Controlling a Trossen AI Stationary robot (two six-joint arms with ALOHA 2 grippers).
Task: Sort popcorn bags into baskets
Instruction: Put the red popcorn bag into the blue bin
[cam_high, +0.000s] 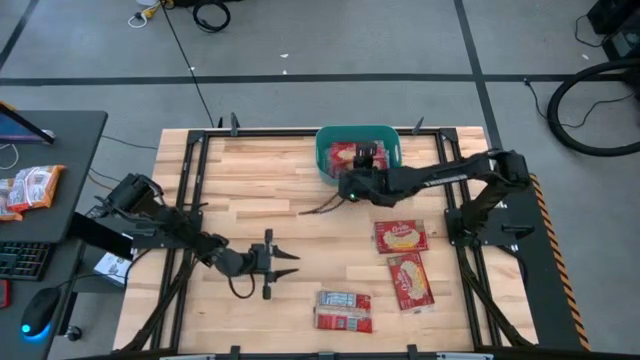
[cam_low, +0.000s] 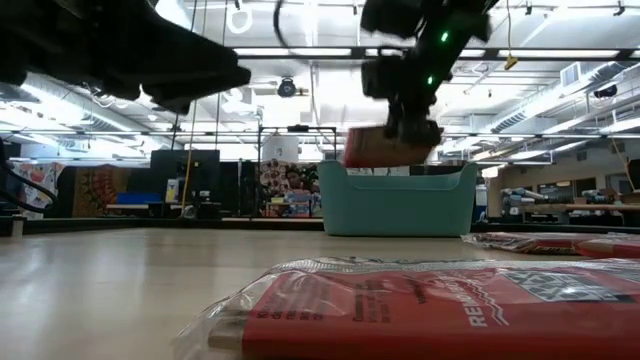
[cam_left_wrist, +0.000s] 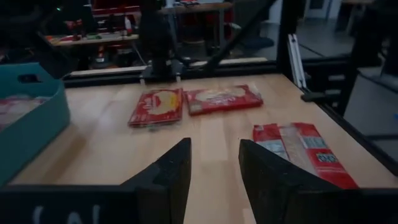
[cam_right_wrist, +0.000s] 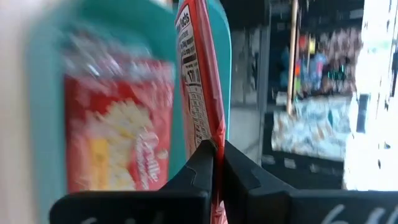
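Right now I see the pale wooden plank table (cam_high: 280, 200) carrying everything, and I take the teal-blue rectangular plastic basket (cam_high: 327, 158) at its far edge as my landmark. At least one red popcorn packet with a cream-yellow oval (cam_right_wrist: 118, 143) already lies flat in the bottom of that basket.

My right arm reaches across to the basket, and the right gripper (cam_high: 362, 165) hangs just above the basket's rim. Its fingers (cam_right_wrist: 199, 165) are pinched tight on the edge of a flat red popcorn bag (cam_right_wrist: 198, 81), held on edge with its printed label side showing; in the low view that bag (cam_low: 385, 150) hangs just over the top of the basket.

Three more packets lie on the table on the near side of the basket. A red bag with the oval face up (cam_high: 400, 236) sits nearest it, a second face-up red bag (cam_high: 410, 281) lies just beyond that, and a red and grey-white packet (cam_high: 343, 310) lies farthest from the basket, towards the near edge.

My left gripper (cam_high: 285, 265) waits low over the table, well apart from the basket, with its fingers (cam_left_wrist: 171, 180) spread apart and nothing between them.
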